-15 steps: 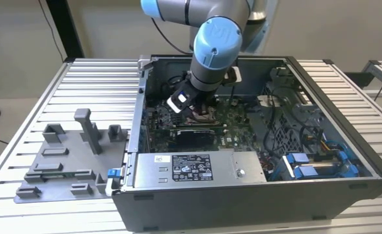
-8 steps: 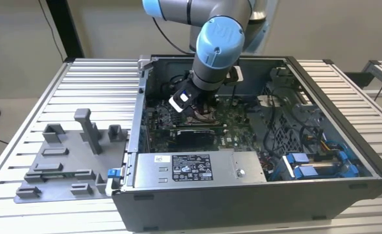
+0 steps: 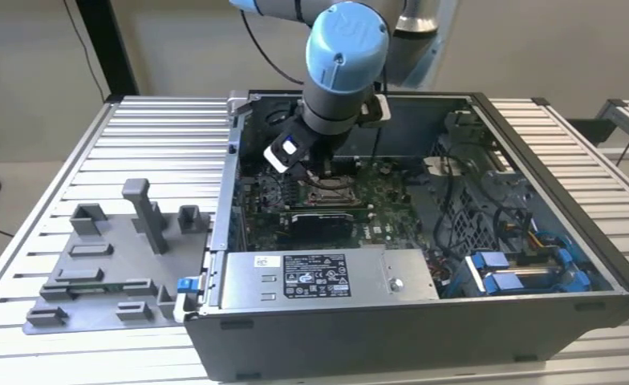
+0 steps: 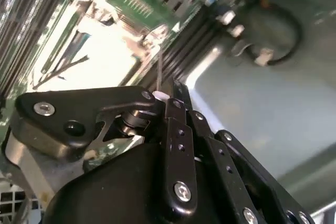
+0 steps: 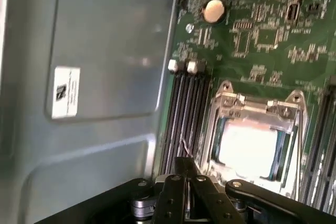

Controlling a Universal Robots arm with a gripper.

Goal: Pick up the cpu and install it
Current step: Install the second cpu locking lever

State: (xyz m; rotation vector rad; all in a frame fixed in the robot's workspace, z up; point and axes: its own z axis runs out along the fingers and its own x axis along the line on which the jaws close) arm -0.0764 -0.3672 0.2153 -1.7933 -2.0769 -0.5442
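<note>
First wrist view: the small square silvery-white metal cpu [image 5: 248, 149] lies seated in the metal-framed socket [image 5: 257, 109] on the green motherboard [image 5: 262, 35]. The black tool [image 5: 185, 184] hangs just beside the socket with its fingers pressed together, pinching nothing.

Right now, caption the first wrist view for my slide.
End effector above the motherboard, beside the metal-framed socket with the cpu seated inside.
</note>
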